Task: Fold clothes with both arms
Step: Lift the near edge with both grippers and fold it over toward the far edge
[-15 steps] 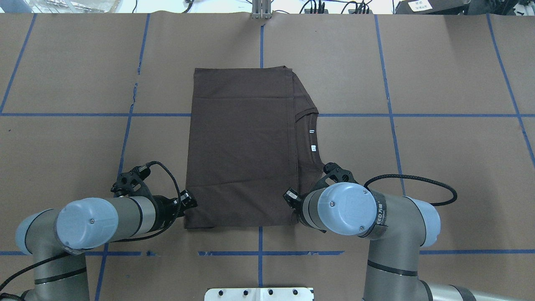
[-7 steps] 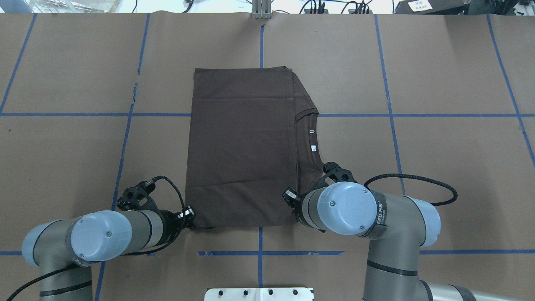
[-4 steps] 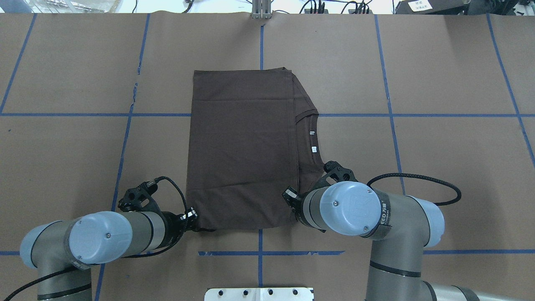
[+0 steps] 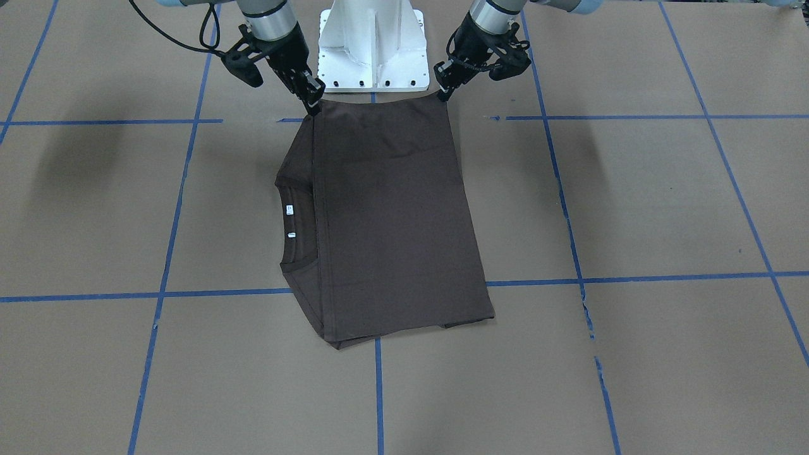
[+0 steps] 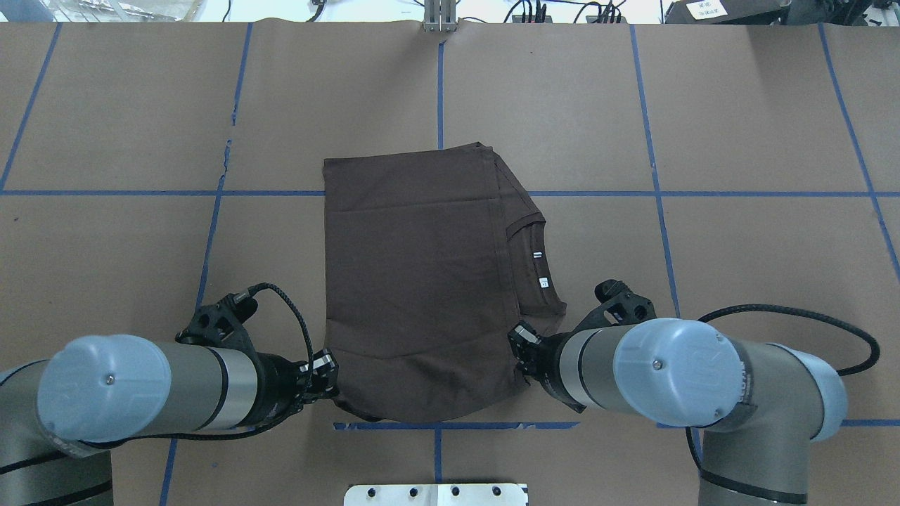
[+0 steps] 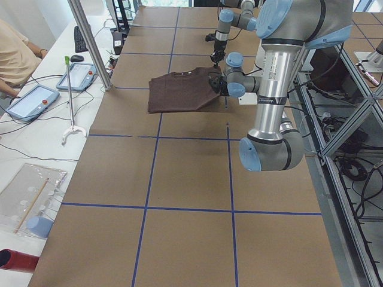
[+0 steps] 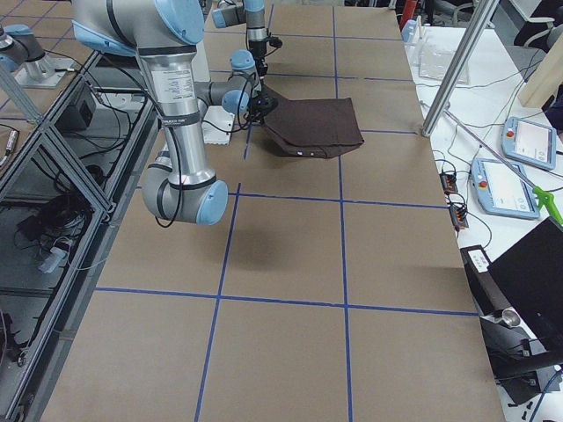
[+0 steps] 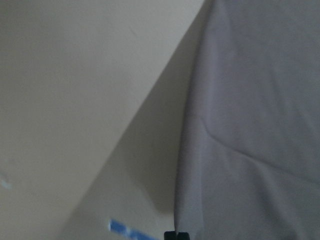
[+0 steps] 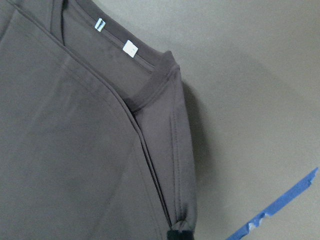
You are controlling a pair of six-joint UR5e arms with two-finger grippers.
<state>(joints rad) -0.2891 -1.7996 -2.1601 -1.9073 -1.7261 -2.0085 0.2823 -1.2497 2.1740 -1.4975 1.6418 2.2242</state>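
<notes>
While left gripper point(image 4: 442, 95) and right gripper point(image 4: 313, 104) pinch T-shirt point(image 4: 392, 221) corners, white base point(image 4: 373, 44) near.

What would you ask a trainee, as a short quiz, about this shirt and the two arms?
1. True or false: the T-shirt lies fully spread out, with both sleeves flat on the table.
2. Which part of the shirt do the left gripper and the right gripper pinch? A: the far edge. B: the two corners of the edge nearest the robot. C: the collar.
3. Fill in: the white neck tags sit on the robot's ___ side of the shirt.

Key: 1 false, it is already folded narrow; 2 B; 3 right.
</notes>
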